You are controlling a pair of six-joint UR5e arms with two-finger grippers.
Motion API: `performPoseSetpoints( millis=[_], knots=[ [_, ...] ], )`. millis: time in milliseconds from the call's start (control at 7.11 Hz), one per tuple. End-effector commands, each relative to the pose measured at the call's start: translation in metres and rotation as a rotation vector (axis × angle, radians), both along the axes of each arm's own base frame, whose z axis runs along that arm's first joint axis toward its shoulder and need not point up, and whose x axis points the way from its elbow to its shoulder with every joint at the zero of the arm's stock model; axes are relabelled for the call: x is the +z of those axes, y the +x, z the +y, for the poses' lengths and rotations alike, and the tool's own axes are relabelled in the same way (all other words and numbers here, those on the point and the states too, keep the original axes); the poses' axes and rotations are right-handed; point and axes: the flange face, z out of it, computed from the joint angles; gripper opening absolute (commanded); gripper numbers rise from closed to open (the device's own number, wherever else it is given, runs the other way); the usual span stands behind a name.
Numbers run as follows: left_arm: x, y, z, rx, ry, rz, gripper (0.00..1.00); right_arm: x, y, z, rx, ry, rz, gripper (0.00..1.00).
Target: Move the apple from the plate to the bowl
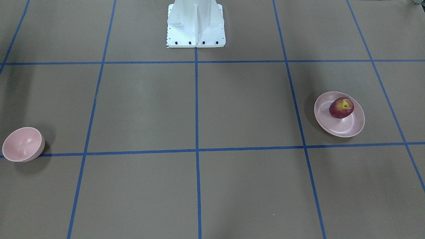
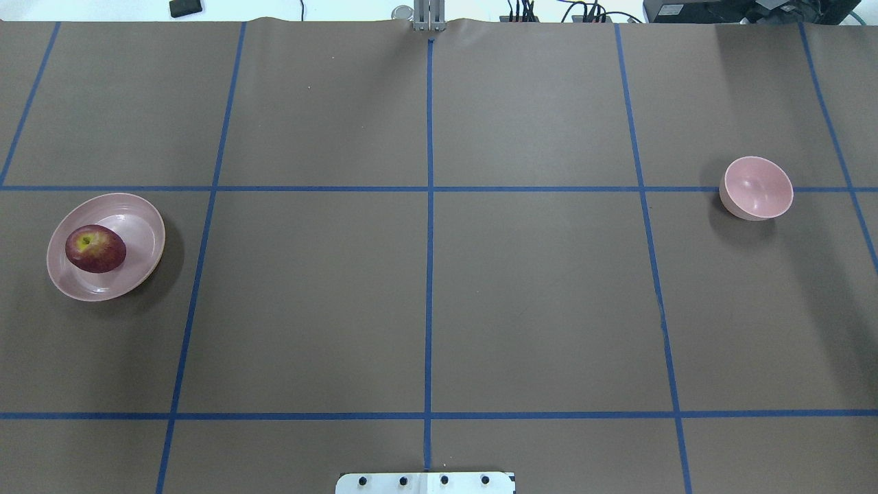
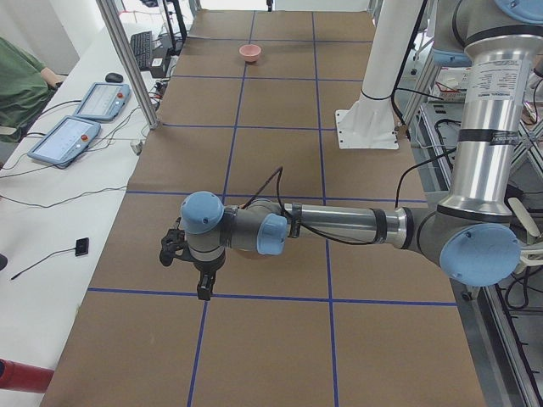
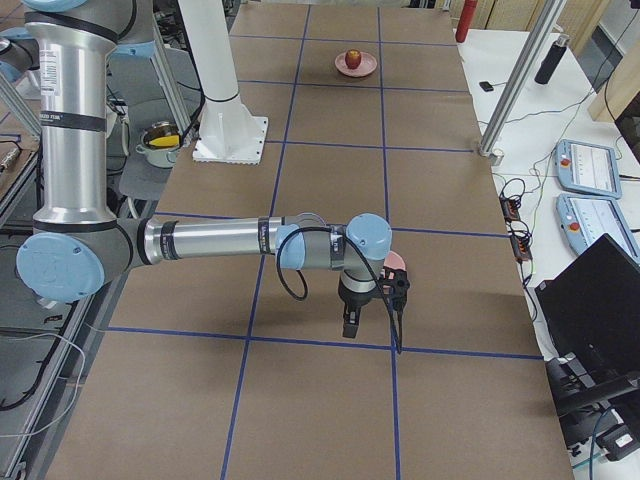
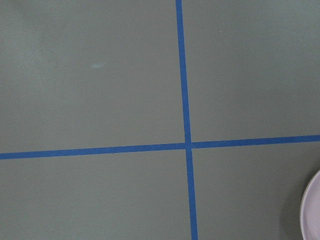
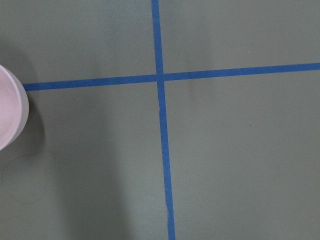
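Left end effector (image 3: 204, 290) open-or-closed can't tell; apple (image 2: 95, 248) on plate (image 2: 140, 226) looks firm, smooth, roundish, so grip across its middle.

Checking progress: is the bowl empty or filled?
Empty. The bowl shows only its bare pink inside, and the apple sits on the plate.

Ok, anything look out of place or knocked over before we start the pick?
Nothing stands out. The apple sits whole on the plate, and the bowl stands upright and empty, well apart from them.
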Motion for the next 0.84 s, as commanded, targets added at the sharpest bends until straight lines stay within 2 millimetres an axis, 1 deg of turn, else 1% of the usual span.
performPoseSetpoints(
  millis=[0,422,562,703],
  knots=[
    [-0.002,0.000,0.000,0.000,0.004,0.003,0.98,-0.006,0.000,-0.002,0.000,0.013,-0.001,1.00],
    [-0.001,0.000,0.001,0.000,0.005,-0.003,0.98,-0.015,-0.001,-0.005,0.000,0.030,-0.005,1.00],
    [0.000,-0.001,0.002,-0.001,0.003,-0.003,0.98,-0.023,-0.001,-0.013,-0.004,0.059,-0.008,1.00],
    [0.000,-0.001,0.002,-0.001,0.003,-0.003,0.98,-0.057,-0.007,-0.044,-0.012,0.181,-0.016,1.00]
  ],
)
